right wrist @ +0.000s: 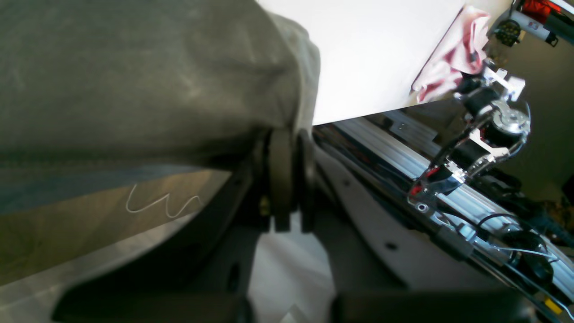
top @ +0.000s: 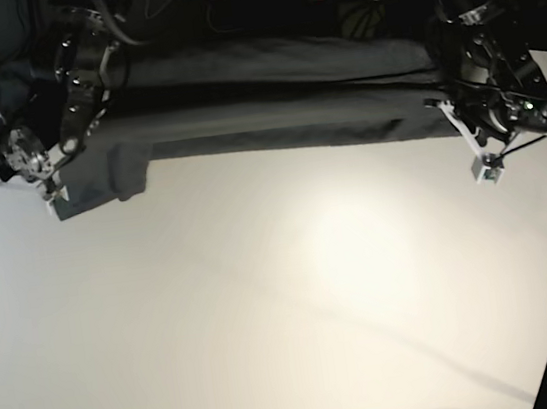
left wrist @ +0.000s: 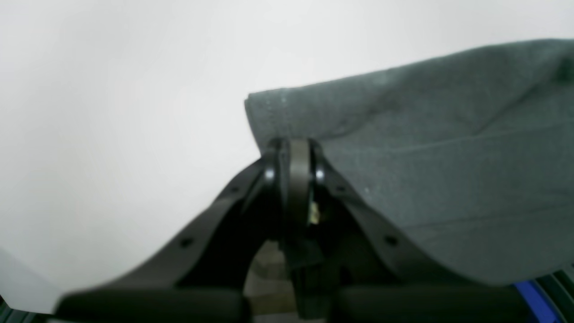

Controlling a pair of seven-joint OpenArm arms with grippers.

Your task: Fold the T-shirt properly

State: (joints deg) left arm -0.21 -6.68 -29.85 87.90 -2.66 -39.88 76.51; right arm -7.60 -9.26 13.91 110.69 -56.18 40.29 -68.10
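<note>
The dark grey T-shirt [top: 272, 114] lies stretched in a long band along the table edge nearest the arms. My left gripper [left wrist: 293, 148] is shut on the shirt's hem corner [left wrist: 426, 157]; in the base view it [top: 443, 110] is at the band's right end. My right gripper [right wrist: 287, 139] is shut on a bunched edge of the shirt [right wrist: 134, 80]; in the base view it [top: 55, 188] is at the band's left end, where a sleeve flap hangs down. Both jaws are pressed together with cloth between them.
The white table [top: 287, 304] stretches out in front of the shirt. A pink and white cloth [right wrist: 453, 58] lies at a table corner in the right wrist view. The other arm's joints [right wrist: 484, 130] and a metal rail [right wrist: 403, 148] are beside the table edge.
</note>
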